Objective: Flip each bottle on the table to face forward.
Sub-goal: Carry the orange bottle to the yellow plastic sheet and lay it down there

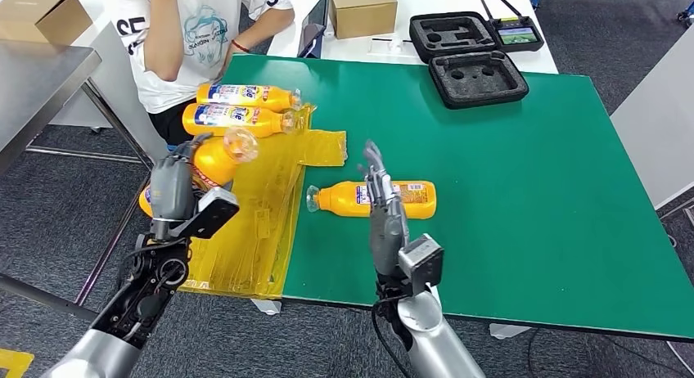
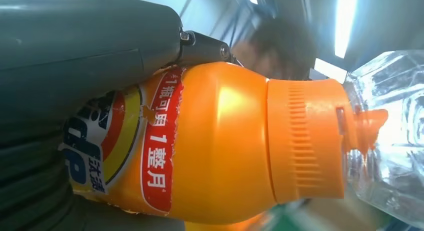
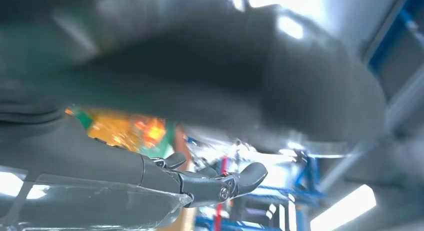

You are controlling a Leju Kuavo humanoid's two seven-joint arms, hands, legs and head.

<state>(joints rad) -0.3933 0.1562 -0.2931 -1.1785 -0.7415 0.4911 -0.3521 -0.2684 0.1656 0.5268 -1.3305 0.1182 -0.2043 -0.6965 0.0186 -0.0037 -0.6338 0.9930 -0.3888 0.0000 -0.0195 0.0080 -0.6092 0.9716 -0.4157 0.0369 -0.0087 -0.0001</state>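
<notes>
The robot's left hand (image 1: 172, 186) was wrapped around a fat orange plastic bottle with a clear cap (image 1: 214, 159) and held it up over the left edge of the green table (image 1: 524, 190). From the left wrist view, the grey hand (image 2: 85, 46) pressed on the held bottle (image 2: 220, 141), which had a red and yellow label and a ribbed orange collar under the clear cap.

The robot's right hand (image 1: 378, 190) was raised over the table with its fingers straight and a little apart. It held nothing. In the right wrist view the dark fingers (image 3: 240, 178) reached out into the air, and much of that picture was blurry.

Just behind the right hand, a second orange bottle with a white and red label (image 1: 372, 199) lay on its side on the green table. Its clear cap pointed left, toward a crinkly yellow plastic sheet (image 1: 262, 222) that covered the table's left part.

Two more orange bottles with blue and white labels lay side by side on the far end of the yellow sheet, one (image 1: 248, 95) behind the other (image 1: 237, 119), touching, with their caps pointing right.

A person in a white T-shirt (image 1: 196, 42) sat at the far left corner of the table. An open black foam-lined case (image 1: 477, 77) sat at the far side, and a brown cardboard box (image 1: 361, 8) stood on a white table behind.
</notes>
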